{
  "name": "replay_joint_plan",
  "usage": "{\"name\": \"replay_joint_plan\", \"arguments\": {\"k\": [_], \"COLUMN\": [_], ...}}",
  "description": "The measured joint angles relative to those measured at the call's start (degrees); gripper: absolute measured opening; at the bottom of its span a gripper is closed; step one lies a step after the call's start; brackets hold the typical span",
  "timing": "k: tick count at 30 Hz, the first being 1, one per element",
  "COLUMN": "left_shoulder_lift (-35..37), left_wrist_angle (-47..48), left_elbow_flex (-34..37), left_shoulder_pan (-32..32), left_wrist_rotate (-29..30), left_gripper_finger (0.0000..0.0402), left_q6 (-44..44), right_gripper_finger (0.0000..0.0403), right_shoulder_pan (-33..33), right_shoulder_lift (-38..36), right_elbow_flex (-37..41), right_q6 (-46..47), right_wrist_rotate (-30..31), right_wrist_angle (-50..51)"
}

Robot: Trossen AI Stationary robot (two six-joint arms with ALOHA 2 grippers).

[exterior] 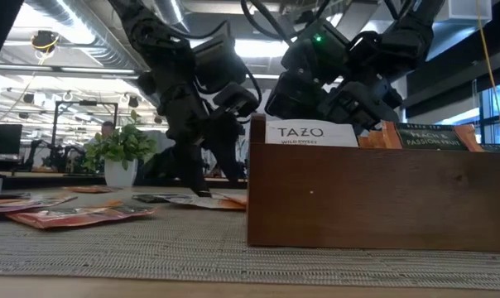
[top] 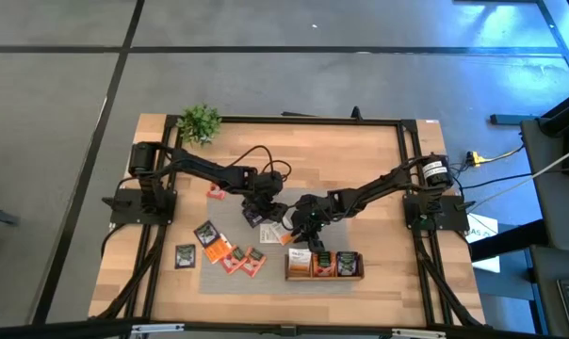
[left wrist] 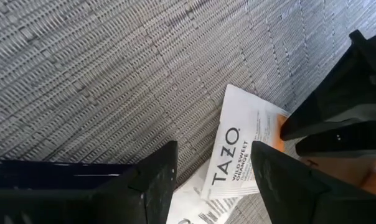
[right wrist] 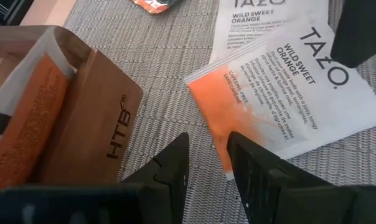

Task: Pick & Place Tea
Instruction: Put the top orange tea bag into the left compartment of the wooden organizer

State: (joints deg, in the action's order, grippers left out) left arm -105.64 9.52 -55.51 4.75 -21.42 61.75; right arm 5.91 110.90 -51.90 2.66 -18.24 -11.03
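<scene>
Below our left hand [left wrist: 213,180], fingers apart, lies a white sachet [left wrist: 238,155]; our right hand [right wrist: 206,155], fingers slightly apart and empty, hovers beside another sachet [right wrist: 287,93] near the tray [right wrist: 94,118].

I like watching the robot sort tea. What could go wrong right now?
The two white sachets overlap, so the left end effector, open just above them, might grab both or crumple one. The right end effector hovers near the same pile; the arms could bump. The wooden tray sits close and could get nudged.
</scene>
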Motion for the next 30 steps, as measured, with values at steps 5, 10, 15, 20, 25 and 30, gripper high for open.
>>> {"name": "replay_joint_plan", "arguments": {"k": [5, 10, 15, 20, 25, 30], "left_shoulder_lift": [-0.32, -0.43, -0.43, -0.43, -0.43, -0.43], "left_wrist_angle": [-1.85, -1.99, -2.46, -2.54, -2.69, -5.3], "left_elbow_flex": [0.09, 0.17, 0.22, 0.22, 0.22, 0.22], "left_shoulder_pan": [-0.11, -0.33, -0.17, -0.41, -0.65, -0.59], "left_wrist_rotate": [-2.2, -4.03, -4.1, -5.27, -5.78, -6.66], "left_gripper_finger": [0.02, 0.02, 0.02, 0.02, 0.0193, 0.0173], "left_q6": [-0.14, -0.75, -1.1, -1.48, -1.48, -1.47], "right_gripper_finger": [0.012, 0.012, 0.012, 0.012, 0.012, 0.012], "right_shoulder_pan": [0.04, 0.02, 0.0, 0.0, -0.02, -0.02], "right_shoulder_lift": [0.06, 0.08, 0.1, 0.12, 0.15, 0.17], "right_elbow_flex": [0.07, 0.07, 0.09, 0.13, 0.2, 0.2], "right_q6": [-0.04, -0.11, -0.04, -0.07, -0.09, -0.09], "right_wrist_rotate": [-0.13, 0.12, 0.18, 0.31, 0.39, 0.46], "right_wrist_angle": [-0.1, -0.13, -0.11, -0.31, -1.16, -1.29]}}
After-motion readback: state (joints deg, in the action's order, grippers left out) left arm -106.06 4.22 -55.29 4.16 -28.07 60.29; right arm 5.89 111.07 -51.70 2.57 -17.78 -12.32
